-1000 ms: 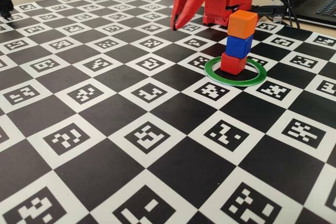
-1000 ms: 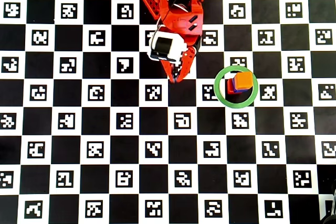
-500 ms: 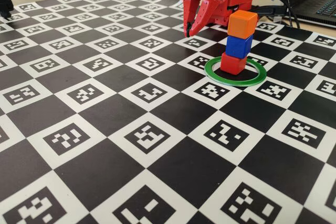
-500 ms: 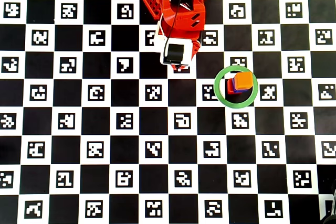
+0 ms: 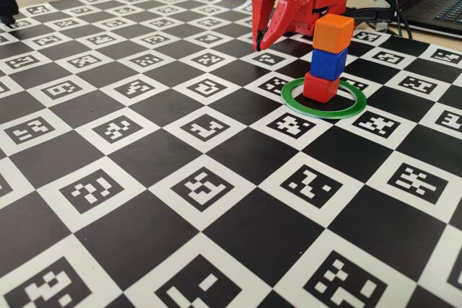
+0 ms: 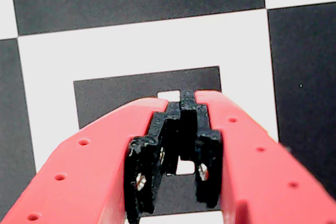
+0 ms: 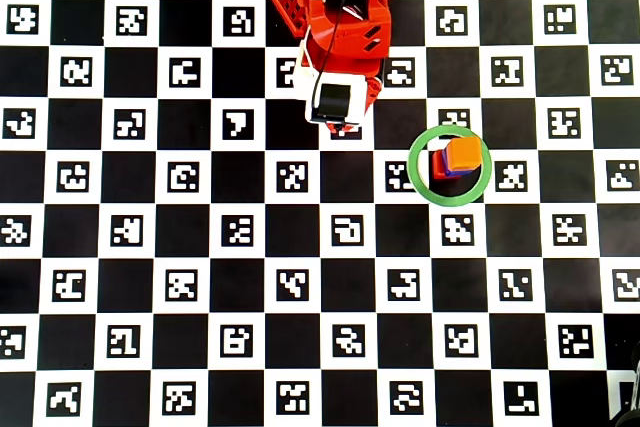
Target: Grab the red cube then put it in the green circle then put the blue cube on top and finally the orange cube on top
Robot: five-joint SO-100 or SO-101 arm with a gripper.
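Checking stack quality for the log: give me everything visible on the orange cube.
The orange cube is small, plain, bright orange and matte, like plastic, with slightly rounded edges. It sits upright on top of the blue cube, turned a little relative to it, capping the stack inside the green circle. Only the blue cube touches it; the tool is off to its left in the fixed view, holding nothing.

No readable text shows; the checkered board (image 5: 144,156) bears only black-and-white coded marker squares.

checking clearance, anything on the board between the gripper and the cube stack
Nothing: in the overhead view only bare checkered board lies between the gripper and the green circle around the stack.
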